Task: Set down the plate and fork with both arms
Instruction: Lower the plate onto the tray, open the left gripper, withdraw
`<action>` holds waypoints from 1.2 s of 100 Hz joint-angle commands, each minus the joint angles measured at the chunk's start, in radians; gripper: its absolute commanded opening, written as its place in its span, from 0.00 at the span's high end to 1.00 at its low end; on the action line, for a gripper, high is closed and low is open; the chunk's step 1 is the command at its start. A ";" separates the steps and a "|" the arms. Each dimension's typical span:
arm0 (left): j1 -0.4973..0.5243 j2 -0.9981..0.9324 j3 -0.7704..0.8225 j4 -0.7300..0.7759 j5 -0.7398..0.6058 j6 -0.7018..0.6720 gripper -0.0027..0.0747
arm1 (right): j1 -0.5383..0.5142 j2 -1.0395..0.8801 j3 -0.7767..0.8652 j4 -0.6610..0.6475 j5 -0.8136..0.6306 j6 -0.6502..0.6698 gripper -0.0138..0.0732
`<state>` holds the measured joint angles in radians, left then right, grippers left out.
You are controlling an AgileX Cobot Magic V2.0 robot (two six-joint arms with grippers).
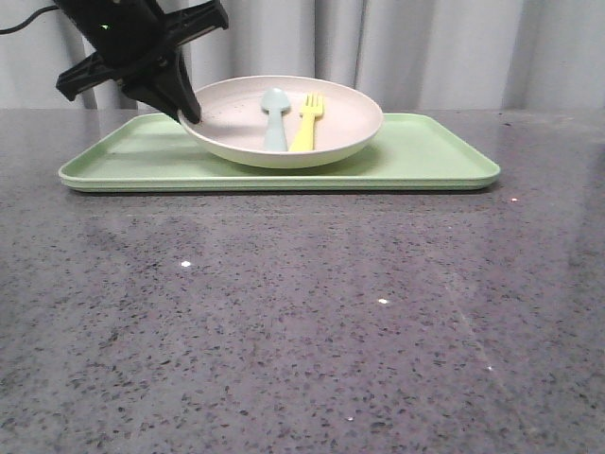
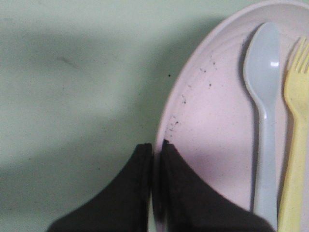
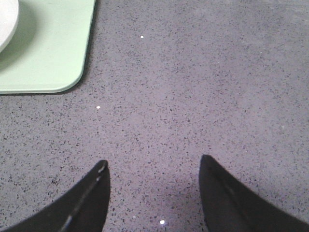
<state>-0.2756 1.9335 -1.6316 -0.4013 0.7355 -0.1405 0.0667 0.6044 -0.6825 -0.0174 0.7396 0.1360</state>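
Cream plate sits on your green tray, fork and spoon inside. Left wrist: your left tool pinches the plate's rim to set it down. Right wrist: your right tool hangs spread above bare worktop, presumably awaiting the fork.

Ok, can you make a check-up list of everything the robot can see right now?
Surface: grey speckled table, a green tray at the back.
Job's things: plate on the tray, tipped up at its left edge; fork lying in it.
Clutter: blue-grey spoon in the plate beside the fork.
Grippers: left gripper pinched on the plate's rim; right gripper open above bare table, holding nothing.
Cables: one black cable at top left.
Surroundings: grey curtain behind.
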 commanded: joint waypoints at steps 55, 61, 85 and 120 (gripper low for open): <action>-0.010 -0.057 -0.034 -0.006 -0.046 -0.011 0.99 | -0.001 0.008 -0.022 -0.005 -0.059 -0.010 0.35; -0.010 -0.057 -0.034 -0.006 -0.044 -0.011 0.97 | -0.001 0.008 -0.022 -0.005 -0.059 -0.010 0.35; -0.008 -0.057 -0.034 -0.006 -0.044 -0.011 0.72 | -0.001 0.008 -0.022 -0.005 -0.059 -0.010 0.35; 0.001 -0.070 -0.034 -0.006 -0.045 -0.011 0.50 | -0.001 0.008 -0.022 -0.005 -0.074 -0.010 0.35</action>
<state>-0.2756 1.9335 -1.6316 -0.3806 0.7393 -0.1446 0.0667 0.6044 -0.6806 -0.0174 0.7395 0.1338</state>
